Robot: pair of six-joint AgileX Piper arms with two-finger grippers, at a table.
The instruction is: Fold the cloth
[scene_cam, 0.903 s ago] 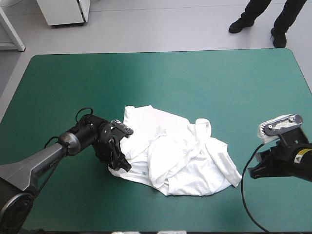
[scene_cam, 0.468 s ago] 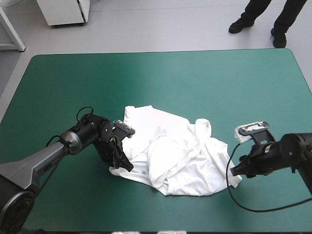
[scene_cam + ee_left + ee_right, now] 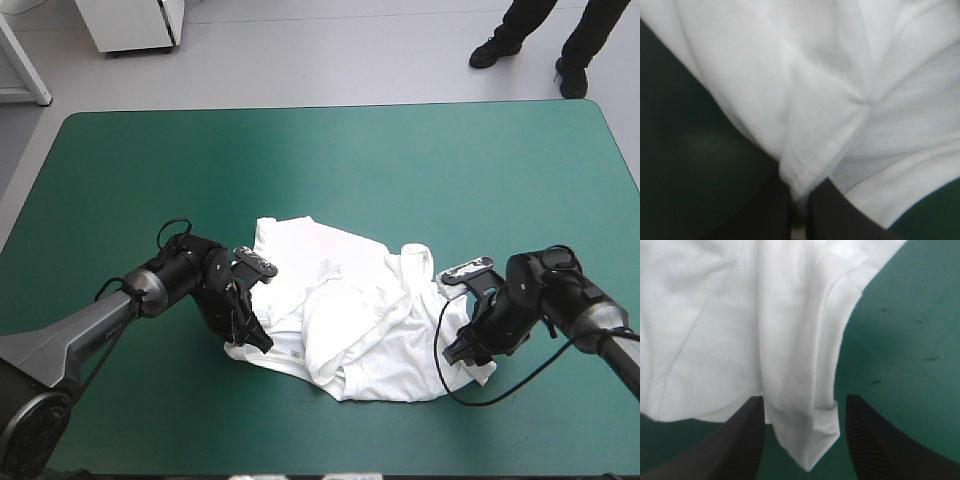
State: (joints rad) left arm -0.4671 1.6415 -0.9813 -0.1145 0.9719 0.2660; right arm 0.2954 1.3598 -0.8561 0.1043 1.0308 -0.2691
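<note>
The white T-shirt [image 3: 350, 315] lies as a crumpled heap at the middle of the table, toward the near edge. My left gripper [image 3: 250, 335] is at the heap's left near edge. In the left wrist view its black fingers [image 3: 767, 212] are shut on a pinched fold of the T-shirt [image 3: 830, 75]. My right gripper [image 3: 463, 350] is low at the heap's right edge. In the right wrist view it [image 3: 805, 440] stands open, and a hemmed corner of the T-shirt [image 3: 715, 315] lies between its fingers [image 3: 747, 435].
The teal-green cover [image 3: 330, 160] runs wide beyond the heap to the far edge and to both sides. A narrower strip of cover lies between the heap and the near edge.
My right arm has swung in from the table's right side to the T-shirt's right edge, with its fingers now astride a corner. The left arm has stayed at the heap's left edge.
</note>
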